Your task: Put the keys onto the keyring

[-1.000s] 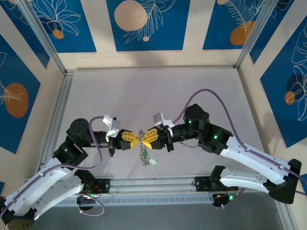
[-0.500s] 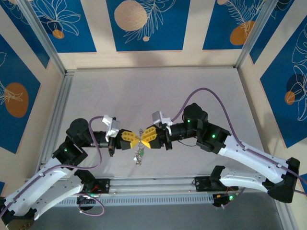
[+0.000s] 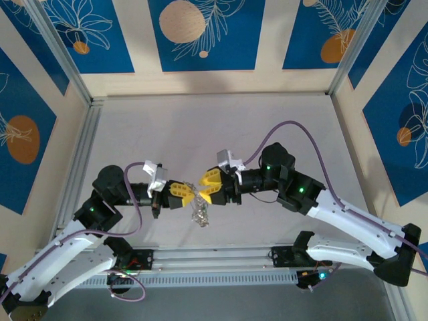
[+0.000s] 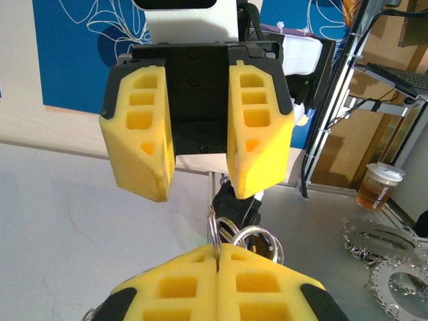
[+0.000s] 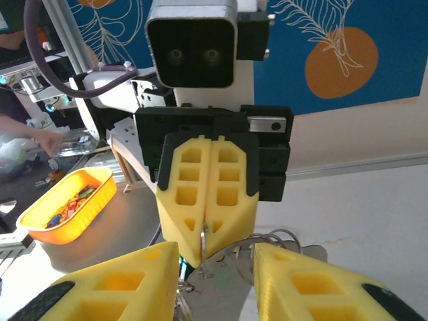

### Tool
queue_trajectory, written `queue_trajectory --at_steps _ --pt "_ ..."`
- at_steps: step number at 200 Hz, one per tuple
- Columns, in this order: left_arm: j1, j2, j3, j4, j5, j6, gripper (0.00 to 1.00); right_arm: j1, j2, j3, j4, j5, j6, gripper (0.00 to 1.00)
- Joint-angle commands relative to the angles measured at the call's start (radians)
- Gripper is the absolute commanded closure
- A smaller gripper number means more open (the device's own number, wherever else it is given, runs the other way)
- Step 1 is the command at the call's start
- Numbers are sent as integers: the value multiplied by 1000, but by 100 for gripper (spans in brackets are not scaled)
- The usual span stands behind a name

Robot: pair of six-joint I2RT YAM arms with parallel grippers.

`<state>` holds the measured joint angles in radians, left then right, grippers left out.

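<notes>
My left gripper [image 3: 185, 193] is shut on a thin silvery ring of the keyring [image 4: 215, 231], pinched edge-on between its yellow fingertips [image 4: 200, 267]. More wire loops [image 4: 264, 239] stick out beside it. The keys [image 3: 199, 214] hang as a small silvery bunch below the two grippers. My right gripper [image 3: 208, 185] faces the left one with its jaws spread, open, just right of the ring. In the right wrist view the left gripper [image 5: 203, 246] holds the ring [image 5: 204, 235] upright, and a flat grey key [image 5: 247, 284] and loops [image 5: 284, 242] lie between my right gripper's fingers [image 5: 314, 281].
An aluminium rail [image 3: 200, 257] runs along the table's near edge, with frame posts [image 3: 80, 160] at the sides. Off the table I see an orange tray [image 5: 63, 207], a cup [image 4: 380, 186] and metal discs [image 4: 381, 234]. A purple cable [image 3: 294, 130] arcs over the right arm.
The right gripper has opened and drawn slightly back and up from the left one. The key bunch now hangs from the left gripper alone and has swung a little.
</notes>
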<state>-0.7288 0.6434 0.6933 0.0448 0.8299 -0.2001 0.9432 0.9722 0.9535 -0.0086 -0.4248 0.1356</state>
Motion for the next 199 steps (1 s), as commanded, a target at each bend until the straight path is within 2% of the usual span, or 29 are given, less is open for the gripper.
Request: queue_trajectory --at_steps 1,65,91,107,130,145,193,199 --pt "-12 -8 14 43 25 15 100 -7 -8 -7 21 16 15 65" --pt "-11 -10 14 37 19 19 100 0 60 20 -3 -103 18 66" --pt "-12 -11 13 38 17 19 100 14 80 36 -33 -113 3 69" --pt "-10 -11 12 35 14 22 100 20 84 36 -35 -116 -4 75" --pt "-11 -13 15 25 4 27 100 24 80 42 -48 -111 -12 91" --pt "-11 -11 20 6 -12 37 100 26 74 48 -71 -88 -21 100" --pt "-11 -13 53 -100 -106 94 100 56 53 134 -301 174 -136 100" --pt "-11 -13 60 -117 -116 102 95 60 51 147 -329 207 -150 100"
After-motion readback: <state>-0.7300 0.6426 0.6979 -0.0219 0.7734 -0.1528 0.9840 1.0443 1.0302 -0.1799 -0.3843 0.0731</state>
